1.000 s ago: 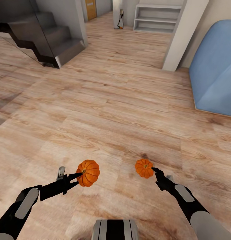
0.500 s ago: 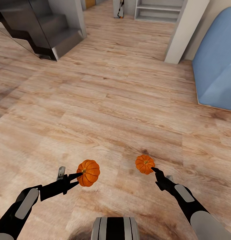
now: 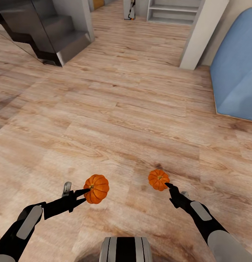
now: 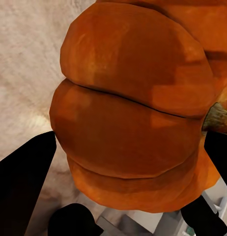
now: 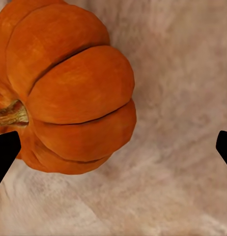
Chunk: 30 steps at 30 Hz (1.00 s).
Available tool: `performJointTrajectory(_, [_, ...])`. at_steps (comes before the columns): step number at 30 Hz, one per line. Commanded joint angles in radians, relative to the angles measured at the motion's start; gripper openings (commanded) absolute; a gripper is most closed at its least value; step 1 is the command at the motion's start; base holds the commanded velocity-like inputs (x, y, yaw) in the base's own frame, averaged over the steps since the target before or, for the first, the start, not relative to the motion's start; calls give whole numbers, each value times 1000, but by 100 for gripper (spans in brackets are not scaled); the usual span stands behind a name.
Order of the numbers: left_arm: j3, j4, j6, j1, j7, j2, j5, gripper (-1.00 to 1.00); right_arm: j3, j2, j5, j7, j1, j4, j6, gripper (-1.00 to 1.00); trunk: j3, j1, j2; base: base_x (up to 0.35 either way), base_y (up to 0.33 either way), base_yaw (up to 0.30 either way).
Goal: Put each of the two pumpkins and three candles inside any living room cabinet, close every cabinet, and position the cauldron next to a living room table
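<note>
We carry one pumpkin (image 3: 96,189) clenched at the left claw (image 3: 86,191) tip. The right claw (image 3: 168,186) grips the other pumpkin (image 3: 158,179) at its tip.

Two orange ribbed pumpkins (image 3: 96,189) (image 3: 158,179) aloft over wooden floor, stems sideways, well apart

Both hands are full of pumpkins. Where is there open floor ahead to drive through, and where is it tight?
Open wood floor runs ahead, between the dark staircase and the white pillar. It narrows toward the white shelf unit. The blue couch crowds the right edge. Left gripper and right gripper each hold a pumpkin.
</note>
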State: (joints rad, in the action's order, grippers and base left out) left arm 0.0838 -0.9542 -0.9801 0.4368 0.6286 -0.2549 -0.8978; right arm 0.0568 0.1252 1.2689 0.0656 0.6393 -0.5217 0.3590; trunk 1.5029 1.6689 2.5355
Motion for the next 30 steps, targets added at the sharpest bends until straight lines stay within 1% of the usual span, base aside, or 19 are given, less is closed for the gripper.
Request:
performJointTrajectory(1, [1, 0, -5, 0, 4, 0, 2, -100, 4, -1, 1, 2, 0, 0, 6, 100, 1, 0, 0, 6, 5, 0])
performJointTrajectory(13, [-1, 0, -5, 0, 3, 0, 2, -100, 4, -1, 1, 2, 0, 0, 6, 100, 1, 0, 0, 76, 76, 0])
performJointTrajectory(30, [-1, 0, -5, 0, 3, 0, 2, -100, 3, -1, 0, 2, 0, 0, 6, 100, 1, 0, 0, 91, 5, 0])
